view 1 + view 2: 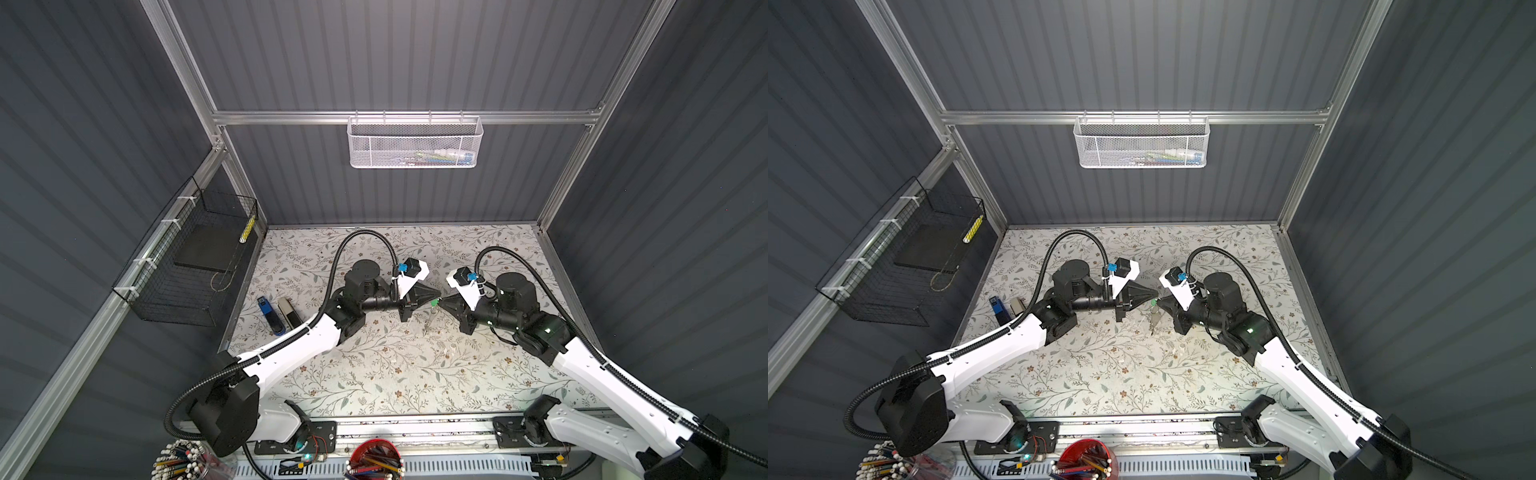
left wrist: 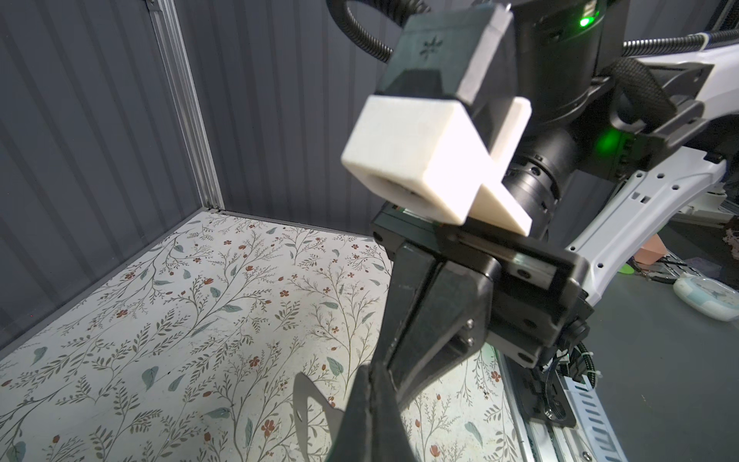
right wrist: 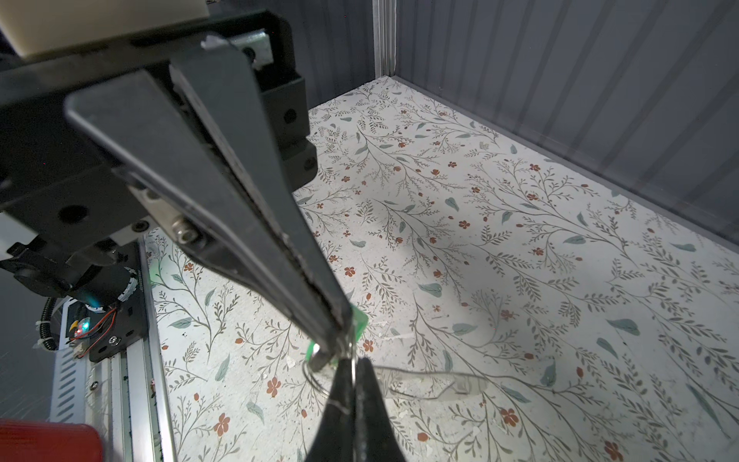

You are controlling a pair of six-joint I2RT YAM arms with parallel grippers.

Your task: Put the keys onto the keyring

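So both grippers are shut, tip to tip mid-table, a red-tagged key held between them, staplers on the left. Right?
No, the tag is green, not red. The right wrist view shows the green tag at the tips of the right gripper, which meets the left gripper. Both are shut, and the staplers sit on the left.

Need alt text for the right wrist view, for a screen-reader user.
The right gripper, fingers shut, pinches a green tag tip to tip with the left gripper, also shut, apparently on a thin wire ring looped beside the tag. A metal key juts out beside them, with the floral tabletop behind.
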